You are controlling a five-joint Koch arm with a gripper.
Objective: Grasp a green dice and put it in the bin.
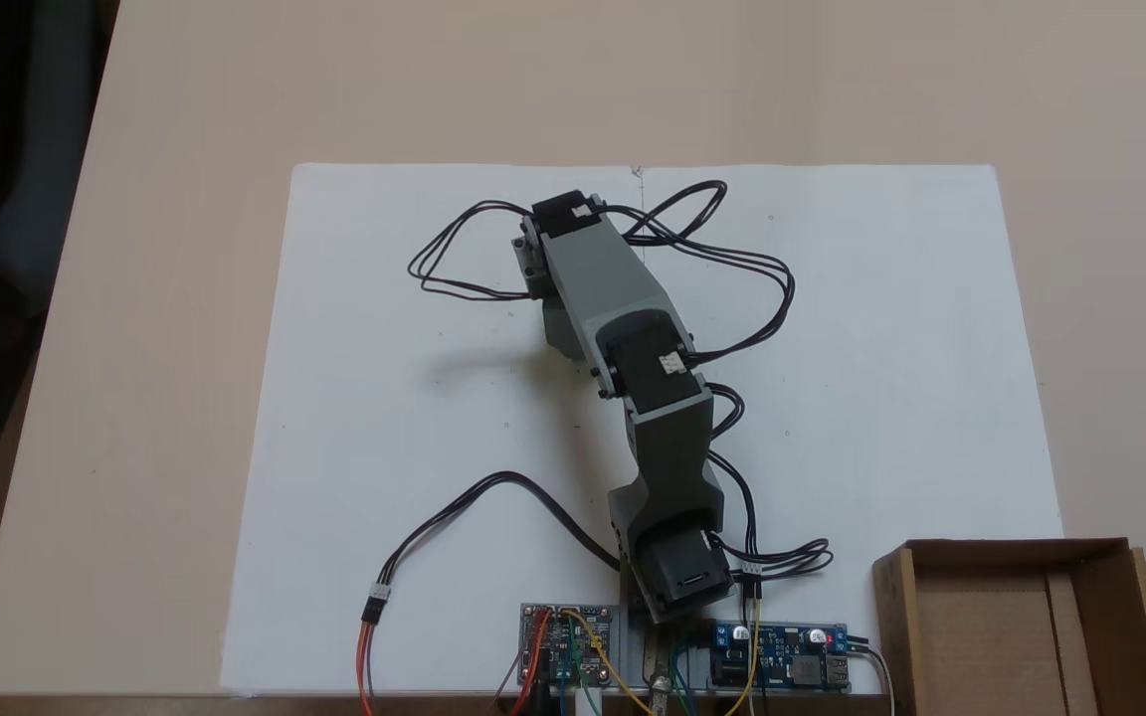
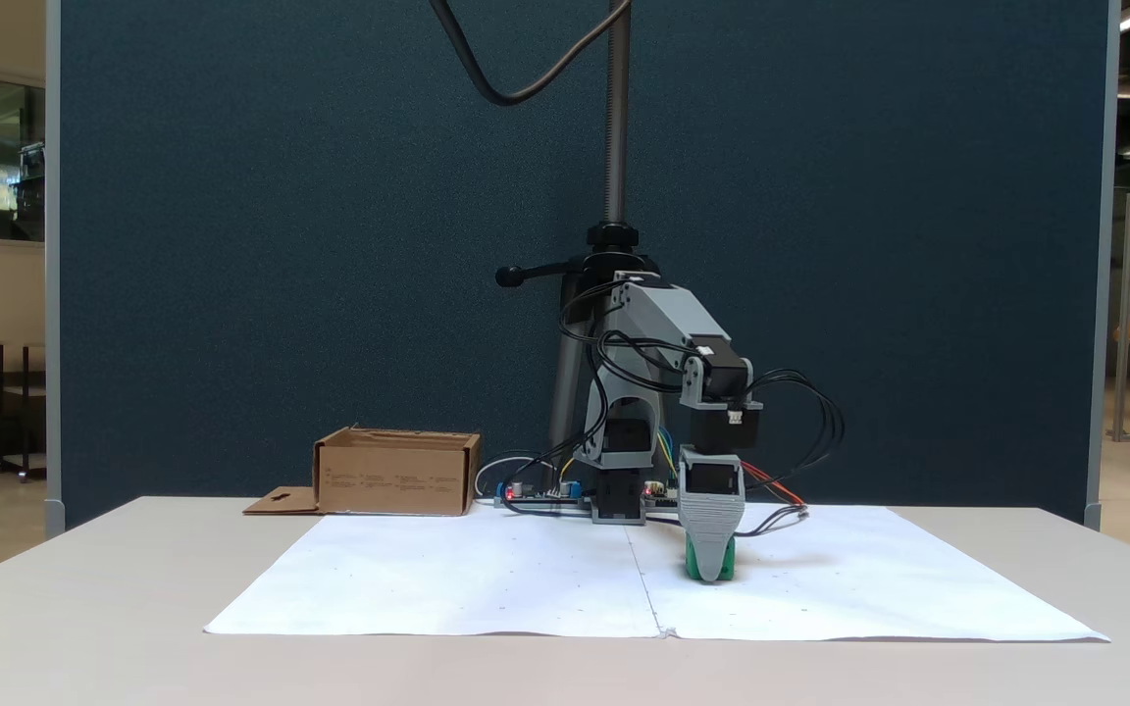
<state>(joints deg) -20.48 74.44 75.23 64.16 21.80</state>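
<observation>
My tool (image 2: 710, 569) points straight down onto the white paper sheet (image 2: 487, 579) on the tabletop (image 2: 84, 628). The green dice (image 2: 693, 563) sits right at its tip, green showing either side of the front jaw. Jaws line up one behind the other, so I can't tell if they grip. The bin (image 1: 1006, 626) sits well apart, near my base.
</observation>
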